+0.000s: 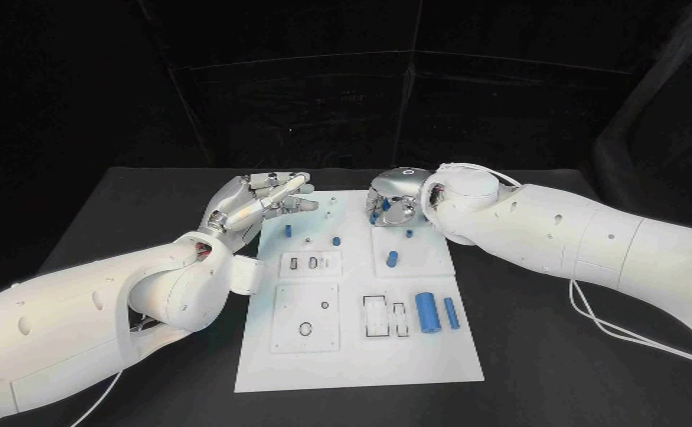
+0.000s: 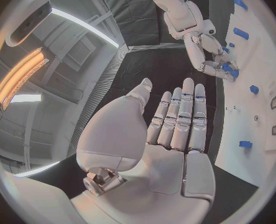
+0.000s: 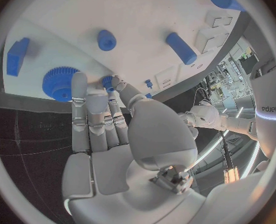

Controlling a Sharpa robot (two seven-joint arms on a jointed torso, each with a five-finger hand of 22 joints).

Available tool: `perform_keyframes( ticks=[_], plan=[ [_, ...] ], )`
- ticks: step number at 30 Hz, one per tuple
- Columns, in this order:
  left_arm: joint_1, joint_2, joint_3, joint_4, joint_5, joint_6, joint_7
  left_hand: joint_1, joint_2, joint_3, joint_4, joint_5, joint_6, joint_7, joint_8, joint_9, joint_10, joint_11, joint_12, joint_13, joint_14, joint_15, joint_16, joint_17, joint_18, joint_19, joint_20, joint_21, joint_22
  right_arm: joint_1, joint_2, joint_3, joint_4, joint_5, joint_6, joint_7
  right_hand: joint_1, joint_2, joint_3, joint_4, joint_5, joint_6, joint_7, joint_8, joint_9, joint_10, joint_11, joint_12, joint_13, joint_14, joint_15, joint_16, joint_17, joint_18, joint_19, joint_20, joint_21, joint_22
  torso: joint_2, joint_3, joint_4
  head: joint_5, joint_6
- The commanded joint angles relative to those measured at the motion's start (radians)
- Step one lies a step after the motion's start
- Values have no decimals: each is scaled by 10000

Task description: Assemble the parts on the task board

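We see the white rectangular task board (image 1: 361, 367) lying in the middle of the black table (image 1: 130, 217). Our left hand (image 1: 260, 202) hovers at the board's far left corner, its silver fingers (image 2: 187, 115) straight and together, holding nothing. Our right hand (image 1: 392, 205) reaches down onto the board's far edge, where its fingertips (image 3: 107, 87) touch a small blue part (image 3: 107, 81) just beside a blue toothed gear (image 3: 60, 82). Whether that part is pinched we cannot tell. A large blue cylinder (image 1: 427, 311) and a slim blue peg (image 1: 450, 313) lie side by side at the board's near right.
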Motion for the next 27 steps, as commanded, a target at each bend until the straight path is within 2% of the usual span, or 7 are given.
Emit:
perform_keyframes(
  ticks=[1,5,7,9,12,19,27],
  plan=[
    [20,5,10,-2,-63,143,29,-3,99,-21,-63,26,-16,54,-50,-11,-89,-10,-34,-9,-62,20,46,12,131,-15,19,-57,-16,23,17,6,-18,-67,144,61,-7,124,208,7,-70,130,-5,2,15,131,-45,12,-2,304,23,204,169,87,34,-2,179,184,35,-7,5,41,-13],
    [23,14,10,-11,-63,150,26,0,133,-3,-73,27,-6,43,-53,-7,-93,-12,-37,-8,-85,24,51,18,131,-16,23,-62,-21,23,16,6,0,-74,42,10,107,262,662,-53,-407,347,-52,54,35,371,-97,45,8,278,-28,514,428,57,84,-39,476,494,52,-10,6,101,-62],
    [25,9,10,-7,-63,153,16,0,144,3,-76,26,-1,39,-52,-5,-93,-14,-37,-8,-91,25,52,19,131,-17,23,-63,-22,23,6,6,24,-106,-237,-63,316,391,1050,-152,-888,475,-62,81,44,540,-121,66,18,253,-74,659,539,37,121,-82,675,699,66,-17,9,102,-86],
    [27,4,10,-7,-62,151,3,13,173,23,-91,27,7,35,-55,-3,-94,-17,-39,-7,-103,24,58,24,133,-16,25,-66,-26,22,-9,7,57,-125,-666,-78,499,445,1425,-191,-1089,577,-37,104,49,683,-138,76,27,227,-95,794,654,23,113,-118,840,847,71,-18,3,109,-107],
    [29,1,10,-18,-62,152,-11,24,195,39,-105,27,11,32,-58,-2,-95,-19,-40,-7,-111,23,64,28,134,-15,26,-69,-29,21,-59,9,153,0,-1310,6,464,191,2128,-108,-1083,683,-22,82,34,842,-139,19,25,172,-77,1085,866,-4,37,-119,1217,1166,62,-9,2,134,-105],
    [38,-19,10,-26,-62,151,-27,33,214,53,-117,27,15,30,-61,-1,-95,-20,-41,-7,-116,22,70,32,135,-14,26,-70,-32,21,-232,17,591,578,-2490,95,247,-142,2558,-11,-912,694,24,30,22,832,-129,-16,19,120,-62,1262,950,-16,-29,-90,1483,1386,89,-45,12,132,-16],
    [55,-16,10,-36,-62,151,-28,33,214,53,-117,27,15,30,-61,-1,-95,-20,-41,-7,-116,22,70,32,135,-14,26,-70,-32,24,3,20,450,871,-2569,-218,70,-304,2671,138,-892,633,29,-13,13,711,-103,-28,11,93,-35,1318,950,-16,-82,-56,1544,1416,113,-44,29,138,60]
  ],
)
